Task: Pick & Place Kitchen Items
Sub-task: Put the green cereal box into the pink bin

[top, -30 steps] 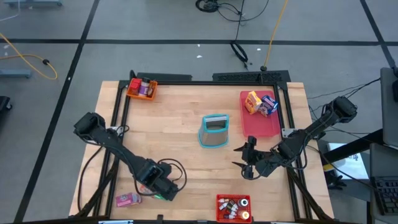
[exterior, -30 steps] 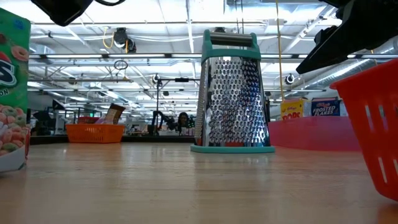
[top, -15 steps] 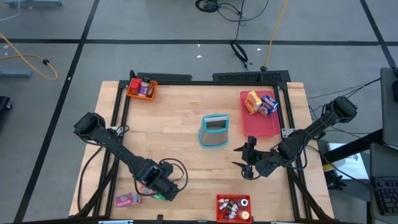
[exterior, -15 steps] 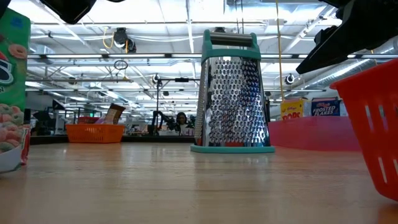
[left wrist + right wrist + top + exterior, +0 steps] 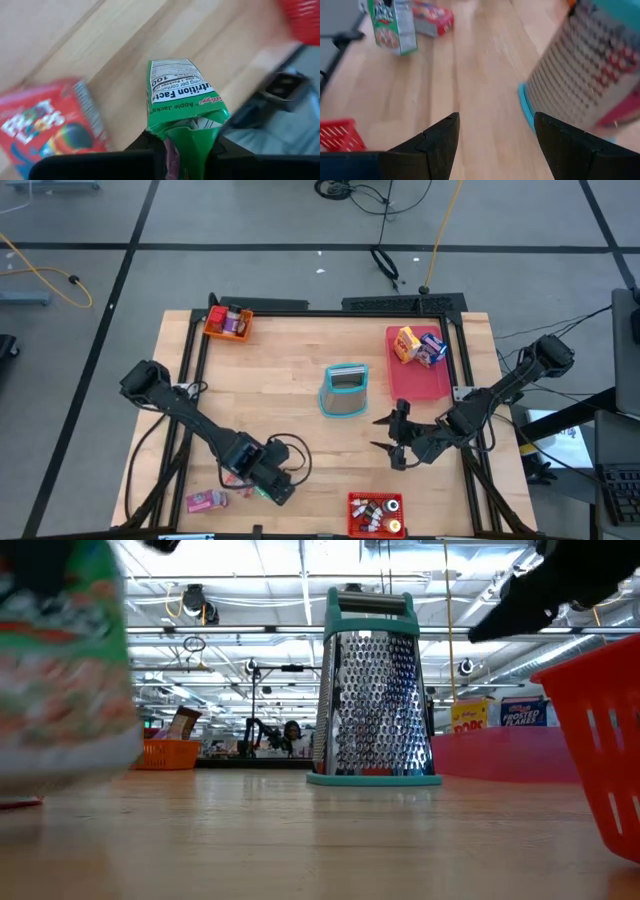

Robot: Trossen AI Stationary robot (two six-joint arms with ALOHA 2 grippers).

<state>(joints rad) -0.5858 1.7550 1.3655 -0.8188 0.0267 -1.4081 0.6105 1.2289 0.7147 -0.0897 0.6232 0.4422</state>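
Observation:
A green cereal box (image 5: 185, 98) is between the fingers of my left gripper (image 5: 186, 142), which is shut on it near the table's front left (image 5: 272, 486). The low view shows the box (image 5: 70, 660) blurred, its bottom seemingly just off the wood. A red cereal box (image 5: 45, 125) lies flat beside it (image 5: 205, 500). My right gripper (image 5: 392, 442) hangs open right of centre, with nothing between its fingers (image 5: 492, 120). My left gripper pinches the green box's upper end (image 5: 187, 134) between its two fingers (image 5: 150, 146), one on each broad face, and the cardboard there is creased inward. The fingers come from above, slanting steeply down. The box hangs below them, roughly upright.
A teal-framed metal grater (image 5: 345, 391) stands at the table's middle. A flat pink tray (image 5: 420, 383) with two cereal boxes lies at the far right. An orange bin (image 5: 228, 322) is at the far left corner, and a red bin (image 5: 375, 514) of small goods at the near edge.
My left gripper has shifted a little toward the table's right edge and rolled about its own axis. The green box has gone with it: in the low view it has moved right, turned and risen slightly. The red box stays on the table.

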